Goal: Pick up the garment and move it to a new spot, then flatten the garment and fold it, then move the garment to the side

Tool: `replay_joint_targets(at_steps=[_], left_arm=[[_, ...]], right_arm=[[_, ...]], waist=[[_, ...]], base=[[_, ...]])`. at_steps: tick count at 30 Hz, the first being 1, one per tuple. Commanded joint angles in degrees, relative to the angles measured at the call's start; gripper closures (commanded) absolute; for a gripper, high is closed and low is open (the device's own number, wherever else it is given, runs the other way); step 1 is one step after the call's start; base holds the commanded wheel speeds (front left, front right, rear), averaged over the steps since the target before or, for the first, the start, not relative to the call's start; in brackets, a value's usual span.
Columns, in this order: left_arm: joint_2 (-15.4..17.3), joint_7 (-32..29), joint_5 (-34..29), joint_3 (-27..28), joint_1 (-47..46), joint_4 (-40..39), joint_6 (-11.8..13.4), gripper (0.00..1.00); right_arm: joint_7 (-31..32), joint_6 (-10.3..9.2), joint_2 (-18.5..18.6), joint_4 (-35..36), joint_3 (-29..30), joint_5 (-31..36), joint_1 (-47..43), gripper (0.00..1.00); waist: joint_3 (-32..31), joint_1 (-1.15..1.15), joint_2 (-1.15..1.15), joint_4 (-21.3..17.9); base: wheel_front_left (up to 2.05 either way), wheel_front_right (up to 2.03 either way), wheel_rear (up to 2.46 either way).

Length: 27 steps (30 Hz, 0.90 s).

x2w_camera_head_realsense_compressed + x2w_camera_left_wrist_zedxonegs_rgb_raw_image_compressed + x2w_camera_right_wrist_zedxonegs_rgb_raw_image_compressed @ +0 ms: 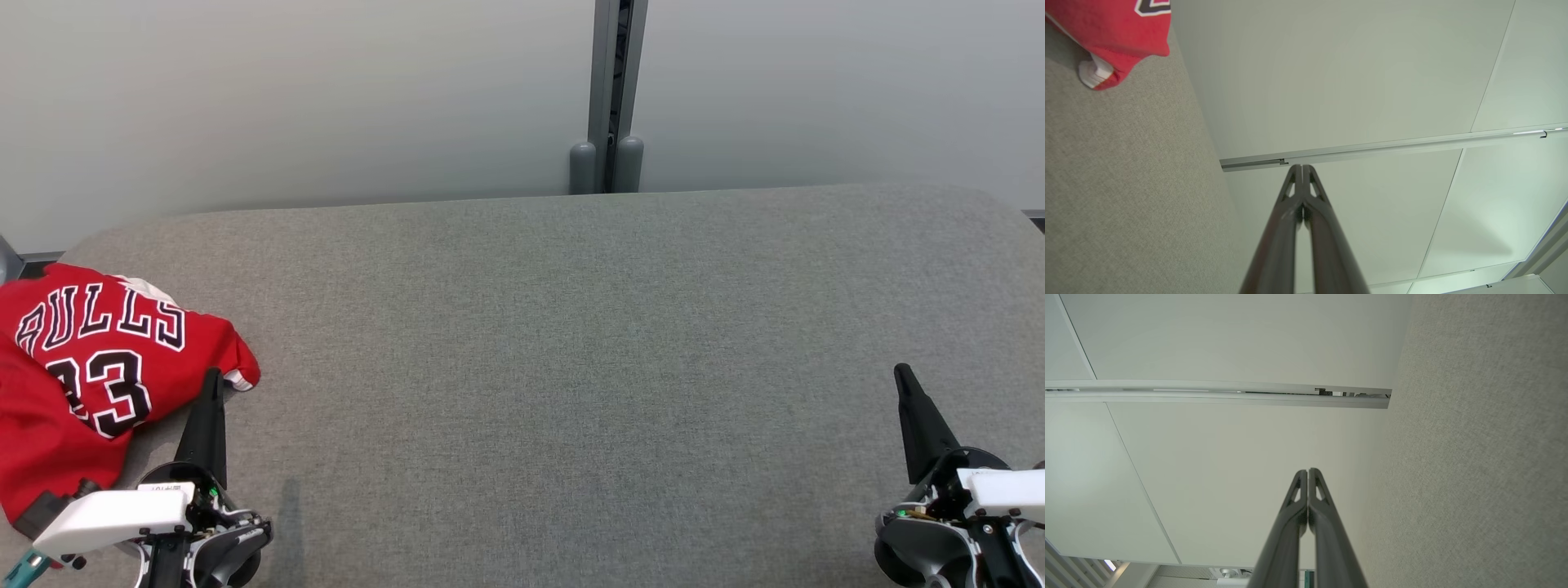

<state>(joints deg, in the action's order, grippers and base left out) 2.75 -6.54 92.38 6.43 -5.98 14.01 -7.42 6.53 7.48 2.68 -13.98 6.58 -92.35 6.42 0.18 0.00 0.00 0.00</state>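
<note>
The garment (pixel 90 359) is a red basketball jersey with black-and-white lettering and the number 23, lying crumpled at the table's left edge. A corner of the garment (pixel 1122 32) also shows at the top left of the left wrist view. My left gripper (pixel 215 377) stands just right of the jersey's lower edge, shut with nothing in it; its tips (pixel 1302 167) meet in the wrist view. At the lower right my right gripper (pixel 902 374) is likewise shut and empty, far from the jersey, with its tips (pixel 1307 471) pressed together.
The grey felt-covered table (pixel 571 343) spreads wide between the two grippers. Behind it stands a pale partition wall (pixel 326 98) with a vertical metal post (pixel 616 98) at its middle.
</note>
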Motion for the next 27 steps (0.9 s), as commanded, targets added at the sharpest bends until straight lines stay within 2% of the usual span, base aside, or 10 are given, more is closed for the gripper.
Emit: replay_joint_targets(at_steps=[1, 27], left_arm=[[0.3, -0.1, 0.0, 0.2, -0.6, -0.1, -0.2, 1.0], [0.3, -0.1, 0.0, 0.2, -0.6, -0.1, -0.2, 1.0]], right_arm=[[0.2, 0.03, 0.5, 0.2, 0.0, -0.1, -0.6, 1.0], [0.2, 0.03, 0.5, 0.2, 0.0, -0.1, -0.6, 1.0]], waist=[[0.0, 0.0, 0.0, 0.0], [0.0, 0.0, 0.0, 0.0]], base=[[0.0, 0.0, 0.0], [0.0, 0.0, 0.0]])
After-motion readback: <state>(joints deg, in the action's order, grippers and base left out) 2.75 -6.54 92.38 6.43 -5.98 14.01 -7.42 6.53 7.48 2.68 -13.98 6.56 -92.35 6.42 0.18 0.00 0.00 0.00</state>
